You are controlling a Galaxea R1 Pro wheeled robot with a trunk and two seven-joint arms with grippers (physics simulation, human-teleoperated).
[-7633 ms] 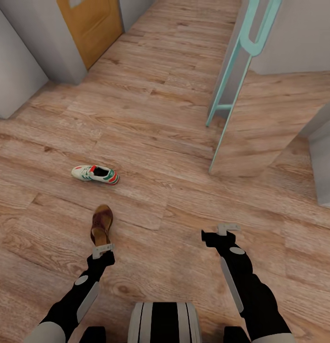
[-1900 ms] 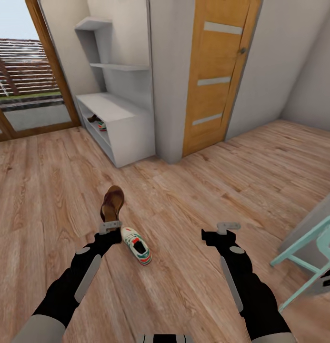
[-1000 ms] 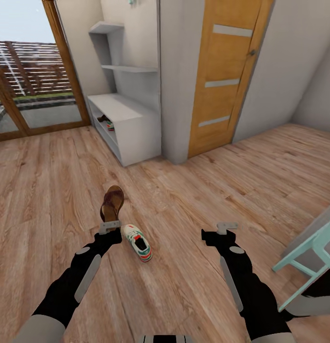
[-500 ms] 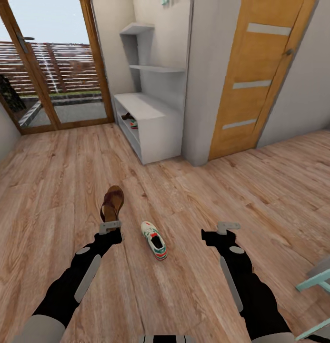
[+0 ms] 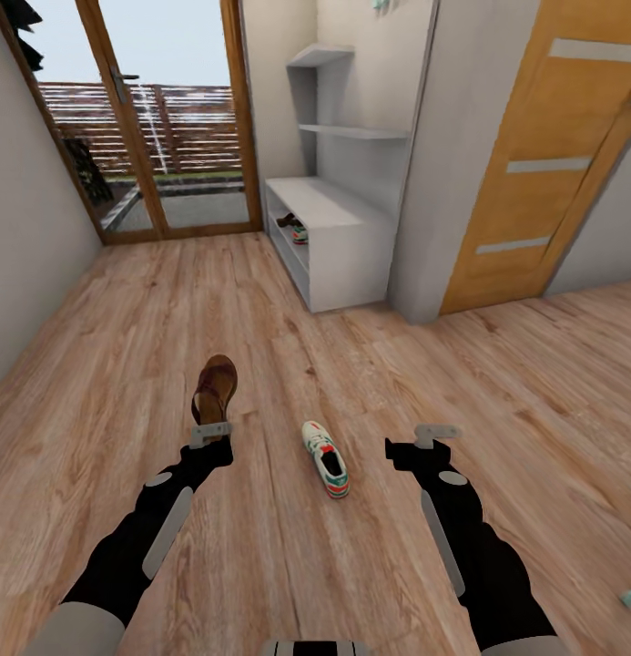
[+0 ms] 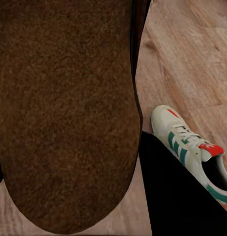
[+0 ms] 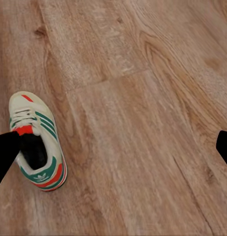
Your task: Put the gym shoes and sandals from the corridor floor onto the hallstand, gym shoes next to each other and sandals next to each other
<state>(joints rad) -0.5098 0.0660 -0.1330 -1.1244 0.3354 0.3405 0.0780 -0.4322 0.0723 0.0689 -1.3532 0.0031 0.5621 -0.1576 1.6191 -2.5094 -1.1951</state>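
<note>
From the head view, the left gripper (image 5: 210, 435) holds a brown sandal (image 5: 215, 388) by its heel end, the sandal sticking out forward above the wood floor (image 5: 124, 346). A white sneaker (image 5: 326, 458) lies on the floor between the two arms, nearer the right gripper (image 5: 426, 436), which hangs apart from it with nothing in it. Ahead stands the white shoe rack (image 5: 338, 239) against the wall, with a brown sandal and a sneaker tucked in its open shelf, beside a wooden door (image 5: 552, 164) and a glass door (image 5: 174, 118).

The left wrist view shows the sandal's rough brown sole (image 6: 67, 113) up close, with the sneaker (image 6: 194, 150) on the floor beyond.

In the right wrist view the sneaker (image 7: 37, 140) lies beside one dark fingertip (image 7: 5, 155); the fingers stand wide apart.
</note>
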